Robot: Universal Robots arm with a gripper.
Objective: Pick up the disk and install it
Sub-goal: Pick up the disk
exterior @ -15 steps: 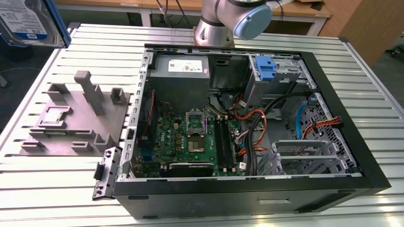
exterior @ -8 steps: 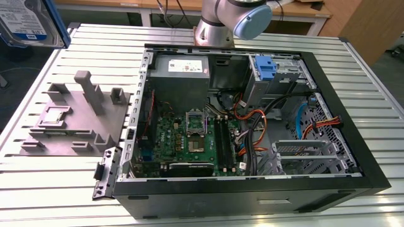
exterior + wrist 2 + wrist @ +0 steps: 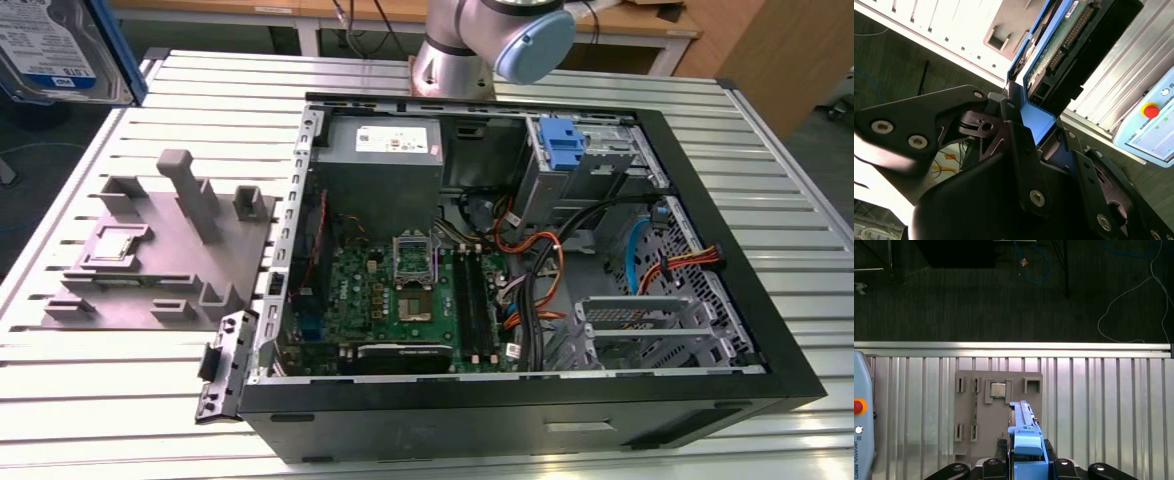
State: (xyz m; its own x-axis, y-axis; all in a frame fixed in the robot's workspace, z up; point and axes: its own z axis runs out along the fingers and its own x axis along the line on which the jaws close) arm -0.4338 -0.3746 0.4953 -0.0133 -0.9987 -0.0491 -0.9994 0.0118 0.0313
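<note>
- Most of the disk [image 3: 54, 50] is cut off by the upper left corner of the exterior view. A slice of its white and blue label and one blue edge show there, over the floor, above and beyond the table's [image 3: 120, 380] far left corner.
- Two black fingers [image 3: 1021, 145] of my pincer [image 3: 1041, 125] are clenched on the disk's blue carrier frame [image 3: 1039, 117] in the second wrist view. The green circuit-board side and the connector row face that camera, and the drive's far end runs out of the picture.
- In the first wrist view I see the disk [image 3: 1024, 425] edge-on as a thin blue strip. My pincer's [image 3: 1026, 462] knuckles are clipped by the picture's edge.
- That strip covers part of the grey stand [image 3: 989, 410] below it. I cannot tell how high the disk hangs over the stand.
- My arm [image 3: 481, 45] shows as a base and one joint at the top centre of the exterior view; the rest is out of frame.
- The pendant [image 3: 861, 415] is partly cropped in both wrist views.
- The stand [image 3: 160, 250] sits left of centre in the exterior view, its upright posts near the wall of the open computer case [image 3: 747, 330].
- Inside the case, at the upper right, a blue bracket [image 3: 561, 150] stands in the drive bay. Orange and black cables [image 3: 534, 260] cross in front of the metal cage [image 3: 641, 325] at the lower right.
- Bare slats run along the near edge of the table and beside the stand.
</note>
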